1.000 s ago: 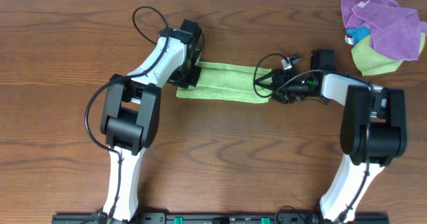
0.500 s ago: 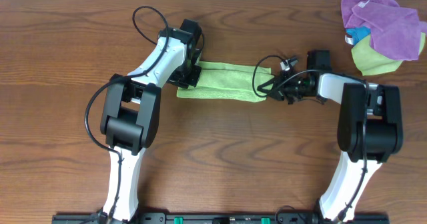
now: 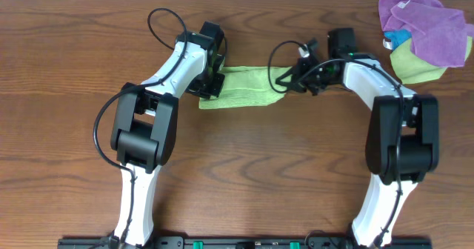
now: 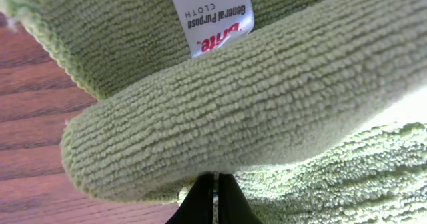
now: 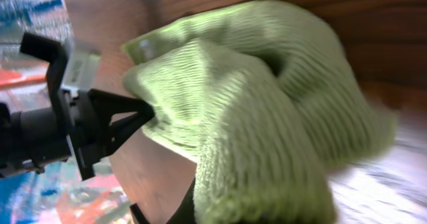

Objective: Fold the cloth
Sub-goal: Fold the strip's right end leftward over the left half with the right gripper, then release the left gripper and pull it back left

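— Overhead, where's the cloth (image 3: 241, 88)?
— One, a folded strip between two grippers: left gripper (image 3: 211, 82) pinches its left edge, right gripper (image 3: 285, 78) clamps the bunched right end; table (image 3: 244, 175) stretches wide below.

Seen from above, the left gripper (image 3: 209, 85) covers one end of the cloth (image 3: 244, 88). In the left wrist view the cloth leaves bare table at the left and its tag (image 4: 212, 14) is cropped at the top; the right wrist view is blurred.
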Action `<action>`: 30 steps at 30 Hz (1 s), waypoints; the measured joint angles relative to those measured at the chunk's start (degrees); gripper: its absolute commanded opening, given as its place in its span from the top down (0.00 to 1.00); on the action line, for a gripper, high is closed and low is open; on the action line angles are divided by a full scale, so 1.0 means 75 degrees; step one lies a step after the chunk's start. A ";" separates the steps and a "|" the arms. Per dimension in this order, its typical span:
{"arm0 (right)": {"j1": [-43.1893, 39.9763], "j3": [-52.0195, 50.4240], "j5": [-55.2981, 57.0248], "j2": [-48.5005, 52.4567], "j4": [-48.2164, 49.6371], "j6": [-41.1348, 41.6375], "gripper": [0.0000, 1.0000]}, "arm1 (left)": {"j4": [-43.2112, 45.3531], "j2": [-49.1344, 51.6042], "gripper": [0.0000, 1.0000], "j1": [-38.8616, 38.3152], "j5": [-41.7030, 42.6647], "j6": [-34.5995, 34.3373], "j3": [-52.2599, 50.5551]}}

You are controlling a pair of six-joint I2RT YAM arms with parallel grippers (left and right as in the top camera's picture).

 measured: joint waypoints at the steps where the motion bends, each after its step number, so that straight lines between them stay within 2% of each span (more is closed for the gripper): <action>1: 0.0102 0.0041 0.0050 -0.0064 -0.0061 -0.0006 0.98 | 0.0003 0.0000 0.94 0.0000 0.0020 0.0000 0.0000; 19: 0.1510 0.0493 0.0682 -0.0437 -0.0291 -0.0029 0.99 | -0.0020 -0.0125 0.94 -0.0055 0.0431 0.0000 0.0000; 30: 0.1676 0.0493 0.0944 -0.0437 -0.0495 -0.0032 0.99 | 0.0076 -0.1096 0.94 -0.0064 0.0545 -0.0003 0.0006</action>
